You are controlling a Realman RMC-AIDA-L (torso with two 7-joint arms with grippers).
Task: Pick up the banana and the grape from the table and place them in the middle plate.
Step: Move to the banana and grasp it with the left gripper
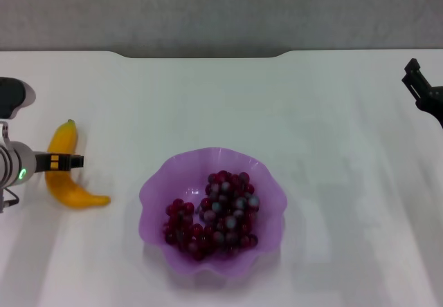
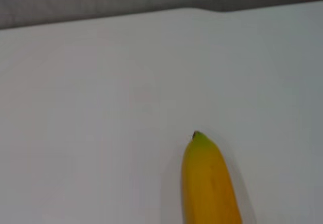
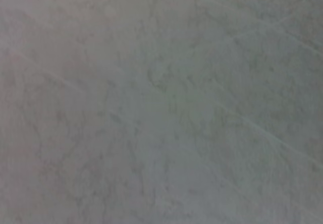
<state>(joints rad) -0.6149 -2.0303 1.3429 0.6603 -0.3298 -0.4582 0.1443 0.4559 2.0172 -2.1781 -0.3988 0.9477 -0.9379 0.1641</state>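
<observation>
The yellow banana (image 1: 75, 194) lies on the white table (image 1: 332, 127) at the left, its green tip pointing away from me. My left gripper (image 1: 66, 160) reaches in from the left edge and sits right over the banana's middle. In the left wrist view the banana (image 2: 209, 183) shows close up, green tip first, on the table (image 2: 101, 108). The dark red-purple grape (image 1: 218, 214) bunch rests inside the purple wavy-rimmed middle plate (image 1: 156, 182) near the table's front centre. Far from both fruits, my right gripper (image 1: 419, 86) hangs at the far right edge.
A grey wall runs behind the table's far edge (image 1: 208, 52). The right wrist view holds only a mottled grey surface. White tabletop lies between the banana and the plate.
</observation>
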